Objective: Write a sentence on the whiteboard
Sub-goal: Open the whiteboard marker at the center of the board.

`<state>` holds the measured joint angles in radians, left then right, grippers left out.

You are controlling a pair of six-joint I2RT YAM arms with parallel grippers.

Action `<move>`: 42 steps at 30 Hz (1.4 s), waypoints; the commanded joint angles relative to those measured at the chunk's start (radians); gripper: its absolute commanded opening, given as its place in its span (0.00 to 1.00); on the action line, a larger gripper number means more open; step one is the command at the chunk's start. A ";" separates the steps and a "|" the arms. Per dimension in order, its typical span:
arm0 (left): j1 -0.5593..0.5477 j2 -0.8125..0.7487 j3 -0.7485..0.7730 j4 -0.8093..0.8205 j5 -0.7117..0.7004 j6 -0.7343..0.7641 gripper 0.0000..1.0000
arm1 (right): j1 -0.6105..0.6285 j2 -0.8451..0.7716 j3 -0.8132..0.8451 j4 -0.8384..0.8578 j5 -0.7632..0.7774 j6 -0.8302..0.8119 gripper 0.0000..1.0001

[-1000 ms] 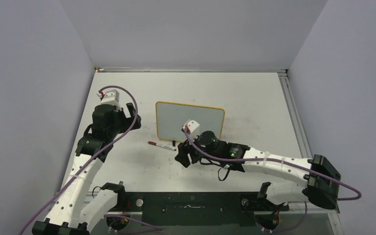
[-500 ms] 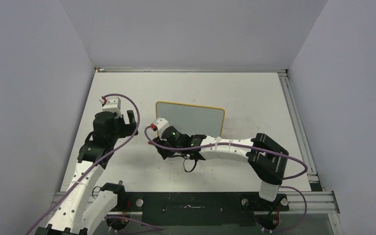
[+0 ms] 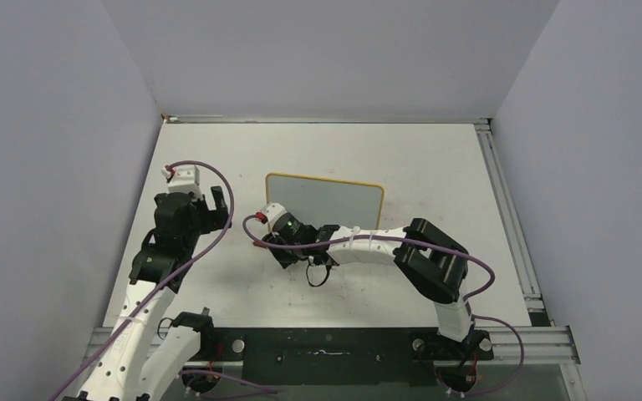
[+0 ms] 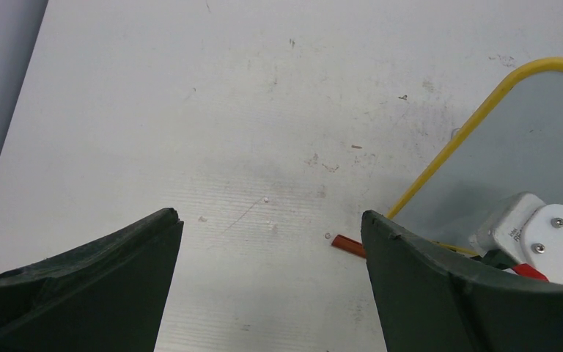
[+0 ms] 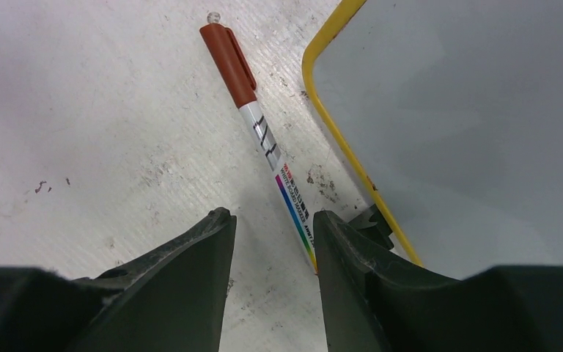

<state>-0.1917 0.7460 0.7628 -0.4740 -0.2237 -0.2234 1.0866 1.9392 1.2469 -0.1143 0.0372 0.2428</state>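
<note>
Right pincer (image 5: 273, 216) first: we see its two dark fingers partly closed, standing either side of the lower end of the marker (image 5: 264, 139) with a gap wider than the pen. The marker looks to lie on the table rather than be clamped. It has a white barrel with print and a red cap that points away from the fingers, and it runs just beside the yellow rim at a rounded corner of the whiteboard (image 5: 469, 110). From above, we find the whiteboard lying flat near the middle of the table (image 3: 435, 167), a little left of centre, its grey face glossy. The right arm reaches leftward along the board's near edge, and its wrist covers the near left corner. Left pincer (image 4: 269, 216) hangs over bare tabletop to the left of the board, fingers spread wide with nothing between them. Its camera catches the board's rim, the tip of the red cap and the right arm's white wrist housing. A purple cable (image 3: 217, 180) loops over the left arm. Grey walls (image 3: 326, 58) close in the table.
</note>
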 commanded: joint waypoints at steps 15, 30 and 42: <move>0.007 -0.079 -0.014 0.062 -0.017 0.009 0.91 | -0.015 0.053 0.020 0.037 -0.023 -0.009 0.24; -0.130 -0.174 -0.045 0.078 -0.032 0.063 0.91 | -0.013 -0.331 -0.133 -0.171 -0.288 0.041 0.05; -0.462 -0.250 -0.113 0.128 0.265 0.198 0.89 | -0.206 -0.610 -0.185 -0.528 -0.642 -0.008 0.05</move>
<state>-0.5503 0.5053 0.6624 -0.4084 -0.1261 -0.0998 0.8883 1.3735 1.0576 -0.5014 -0.4423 0.2661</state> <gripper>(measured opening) 0.900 0.124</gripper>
